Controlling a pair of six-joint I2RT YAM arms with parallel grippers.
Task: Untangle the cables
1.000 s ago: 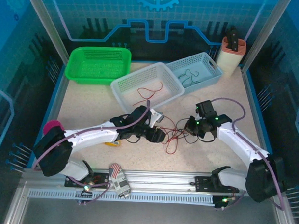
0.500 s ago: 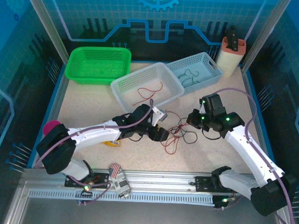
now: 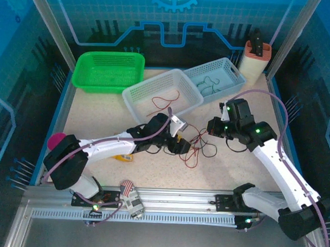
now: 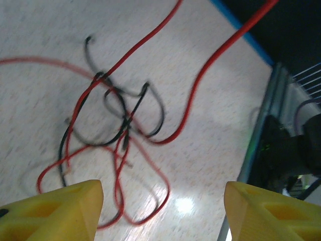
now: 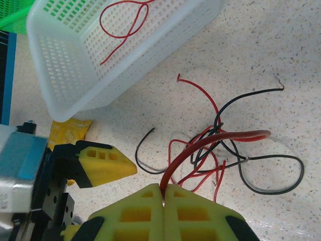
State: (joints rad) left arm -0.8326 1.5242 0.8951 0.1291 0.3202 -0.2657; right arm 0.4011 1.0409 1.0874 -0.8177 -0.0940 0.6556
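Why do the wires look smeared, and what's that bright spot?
Left wrist view: the cables are smeared by blur, and a white glare spot sits on the table. Right wrist view: mostly sharp, only the red cable nearest the fingers looks soft. Top view: evenly lit, crisp.

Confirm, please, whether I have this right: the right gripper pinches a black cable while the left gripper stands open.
Not quite: the right gripper pinches a red cable, not a black one, as the right wrist view shows; the left gripper stands open.
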